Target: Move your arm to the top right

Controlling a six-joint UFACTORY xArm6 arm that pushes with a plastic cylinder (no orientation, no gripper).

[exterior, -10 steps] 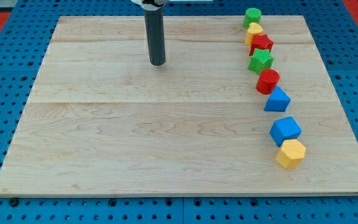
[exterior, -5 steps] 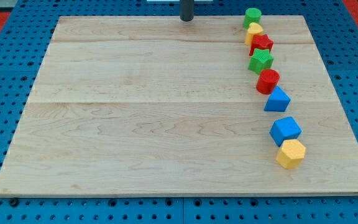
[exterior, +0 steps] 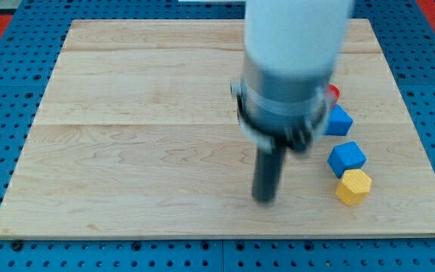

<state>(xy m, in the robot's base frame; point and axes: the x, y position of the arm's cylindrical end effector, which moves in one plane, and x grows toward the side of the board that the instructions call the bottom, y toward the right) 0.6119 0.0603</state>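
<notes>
- You will find my tip (exterior: 265, 199) on the wooden counter (exterior: 127, 151), near the front edge and right of centre; it is blurred.
- There is no pincer on this arm, only the rod, and it has hold of nothing.
- The yellow hexagonal block (exterior: 353, 187) sits to the right of my tip, apart from it.
- The blue cube (exterior: 347, 158) touches the yellow one on its far side.
- Farther back are the blue triangular block (exterior: 340, 121) and a sliver of a red block (exterior: 333, 93).
- The arm's pale body (exterior: 293, 53) hides the counter's far right.
</notes>
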